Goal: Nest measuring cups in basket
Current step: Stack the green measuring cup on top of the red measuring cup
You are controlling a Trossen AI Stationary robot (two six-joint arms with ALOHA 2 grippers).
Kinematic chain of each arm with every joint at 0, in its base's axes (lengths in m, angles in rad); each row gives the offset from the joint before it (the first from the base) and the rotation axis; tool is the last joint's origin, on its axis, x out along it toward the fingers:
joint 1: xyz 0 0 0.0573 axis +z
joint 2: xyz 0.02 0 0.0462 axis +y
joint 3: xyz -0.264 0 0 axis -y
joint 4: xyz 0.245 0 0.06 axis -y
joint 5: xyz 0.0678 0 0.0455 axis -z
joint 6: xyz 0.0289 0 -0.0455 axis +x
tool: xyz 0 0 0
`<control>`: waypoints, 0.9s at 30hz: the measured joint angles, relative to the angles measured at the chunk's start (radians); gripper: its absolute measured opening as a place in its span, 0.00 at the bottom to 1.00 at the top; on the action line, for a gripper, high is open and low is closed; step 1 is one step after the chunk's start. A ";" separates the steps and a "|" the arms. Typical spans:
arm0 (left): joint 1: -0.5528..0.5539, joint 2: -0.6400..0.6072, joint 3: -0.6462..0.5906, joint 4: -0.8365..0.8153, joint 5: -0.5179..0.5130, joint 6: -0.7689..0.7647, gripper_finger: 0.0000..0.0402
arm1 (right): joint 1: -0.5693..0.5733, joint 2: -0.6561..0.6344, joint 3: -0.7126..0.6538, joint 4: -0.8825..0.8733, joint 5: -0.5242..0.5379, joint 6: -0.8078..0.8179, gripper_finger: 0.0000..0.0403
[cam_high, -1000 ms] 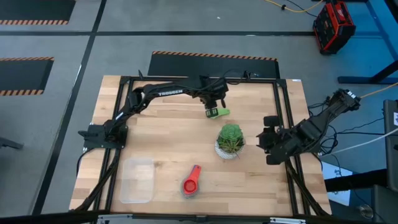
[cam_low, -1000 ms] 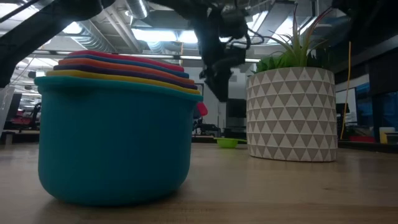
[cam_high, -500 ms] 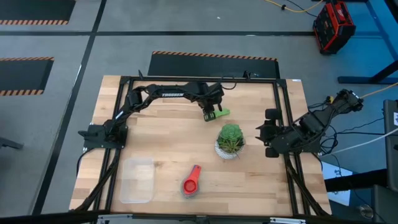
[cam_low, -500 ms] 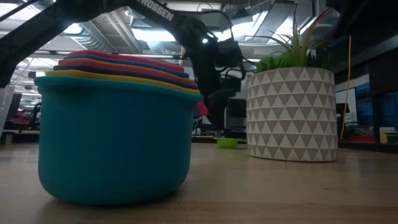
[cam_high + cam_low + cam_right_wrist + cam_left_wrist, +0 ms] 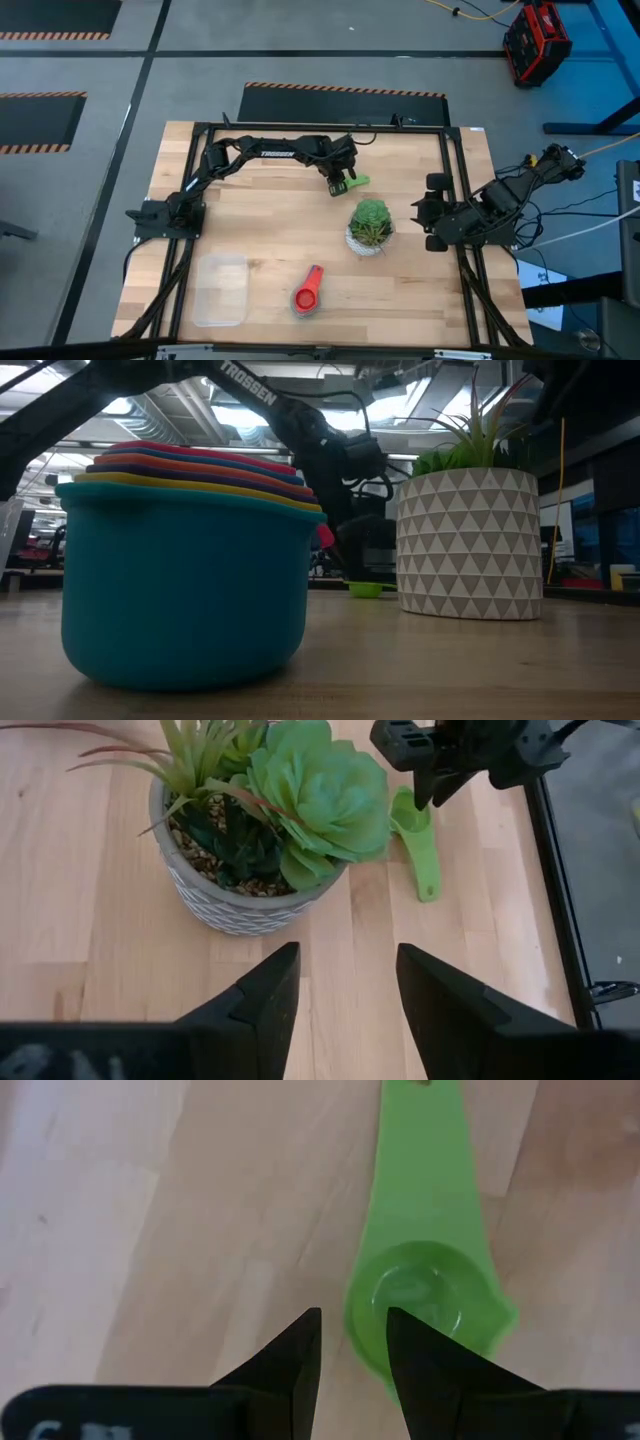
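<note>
A small green measuring cup [image 5: 354, 182] lies on the table at the far middle, handle pointing away from my left gripper [image 5: 352, 1348]. That gripper is down at the cup, open. One finger [image 5: 425, 1370] stands over the bowl [image 5: 425, 1295], the other [image 5: 285, 1370] outside it, with the bowl's rim [image 5: 353, 1325] in the gap. A nested stack of measuring cups [image 5: 306, 296], teal outermost [image 5: 185, 580], rests on the table right of the clear basket [image 5: 220, 290]. My right gripper [image 5: 345, 985] waits open at the table's right edge. My left gripper comes at the green cup's bowl [image 5: 425, 1295] slanting down from above, its fingers on either side of the bowl's wall on the side away from the handle. I cannot tell whether either finger touches it. The cup lies on the table.
A potted plant [image 5: 371, 225] in a patterned pot [image 5: 468, 545] stands between the green cup and the stack, close to my left gripper. The table's dark frame rails [image 5: 455, 180] run along its edges. Bare wood lies to the left of the green cup.
My left gripper has come down onto the green cup at the far middle, tipping slightly, with its finger gap unchanged. The cup has stayed where it was. My right arm has drawn back a little at the right edge.
</note>
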 joint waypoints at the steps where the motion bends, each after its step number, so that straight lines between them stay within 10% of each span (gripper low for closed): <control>1: 0.000 0.000 -0.006 0.004 0.000 0.000 0.27 | 0.000 0.000 0.000 0.000 0.000 0.000 0.43; 27: -0.001 -0.002 -0.048 0.028 -0.003 -0.112 0.02 | 0.000 0.000 0.000 -0.003 -0.002 -0.002 0.43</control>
